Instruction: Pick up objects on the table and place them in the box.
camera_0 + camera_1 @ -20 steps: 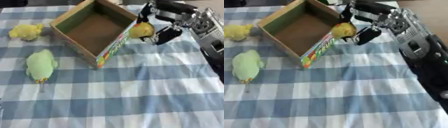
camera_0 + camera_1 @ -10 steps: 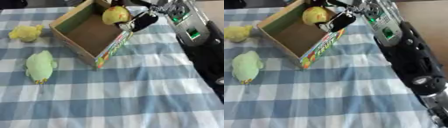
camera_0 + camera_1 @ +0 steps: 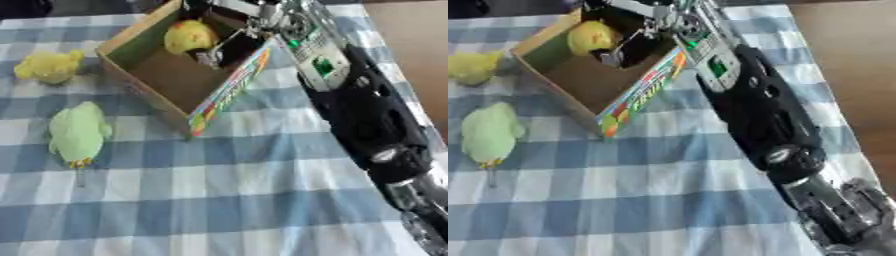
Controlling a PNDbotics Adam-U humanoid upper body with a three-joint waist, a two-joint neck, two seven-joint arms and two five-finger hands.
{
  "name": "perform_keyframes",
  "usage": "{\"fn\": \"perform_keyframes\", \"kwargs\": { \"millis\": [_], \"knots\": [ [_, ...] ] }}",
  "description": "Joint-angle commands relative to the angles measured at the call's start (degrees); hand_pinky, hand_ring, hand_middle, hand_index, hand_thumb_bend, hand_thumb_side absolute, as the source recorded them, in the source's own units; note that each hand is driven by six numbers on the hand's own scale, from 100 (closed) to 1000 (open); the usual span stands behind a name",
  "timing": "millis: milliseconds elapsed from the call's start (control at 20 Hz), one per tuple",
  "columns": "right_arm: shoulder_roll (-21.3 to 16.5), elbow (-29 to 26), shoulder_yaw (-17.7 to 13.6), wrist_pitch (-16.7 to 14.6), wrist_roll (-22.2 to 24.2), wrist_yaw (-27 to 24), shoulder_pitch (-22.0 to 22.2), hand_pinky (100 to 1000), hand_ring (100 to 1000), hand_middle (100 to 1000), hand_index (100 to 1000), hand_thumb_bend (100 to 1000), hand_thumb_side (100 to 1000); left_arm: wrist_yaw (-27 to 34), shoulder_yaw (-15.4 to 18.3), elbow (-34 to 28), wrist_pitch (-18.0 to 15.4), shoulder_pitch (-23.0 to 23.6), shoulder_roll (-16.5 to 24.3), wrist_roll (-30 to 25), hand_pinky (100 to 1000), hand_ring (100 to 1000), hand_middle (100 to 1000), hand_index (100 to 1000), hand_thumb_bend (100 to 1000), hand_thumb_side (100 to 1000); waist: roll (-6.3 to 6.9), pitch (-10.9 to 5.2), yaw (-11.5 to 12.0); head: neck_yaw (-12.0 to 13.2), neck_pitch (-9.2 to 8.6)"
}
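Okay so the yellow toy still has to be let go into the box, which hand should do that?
The right hand: it is over the open box, fingers curled around the yellow toy, so it only needs to release. The left hand shows in neither view.

Tabletop (image 3: pixel 219 200) covered with blue-and-white checked cloth, bare brown surface showing at the right edge. Open cardboard box (image 3: pixel 171 82) sits on the cloth toward the far side, turned askew, colourful print on its near-right wall. Yellow plush toy (image 3: pixel 48 66) lies left of the box, apart from it. Light green plush toy (image 3: pixel 77 133) lies nearer, left of the box's near corner.
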Motion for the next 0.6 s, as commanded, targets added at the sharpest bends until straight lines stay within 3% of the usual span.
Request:
{"fn": "perform_keyframes", "kwargs": {
  "millis": [50, 600],
  "knots": [
    [1.91, 3.11, -1.55, -1.08, -0.45, 3.29, -2.27, 736, 725, 350, 628, 100, 100, 0.27, -0.23, -0.99, -0.1, -0.48, 0.15, -0.37, 474, 592, 603, 735, 100, 792, 0.09, -0.99, 0.32, -0.55, -0.83],
    [5.11, 11.19, -4.66, -1.74, -4.78, 16.36, -3.59, 738, 755, 423, 661, 100, 100, 0.49, -0.46, -0.99, -0.07, -0.54, 0.02, -0.74, 475, 592, 604, 734, 100, 793, 0.09, -0.51, 0.93, -1.2, -1.35]
  ]
}}
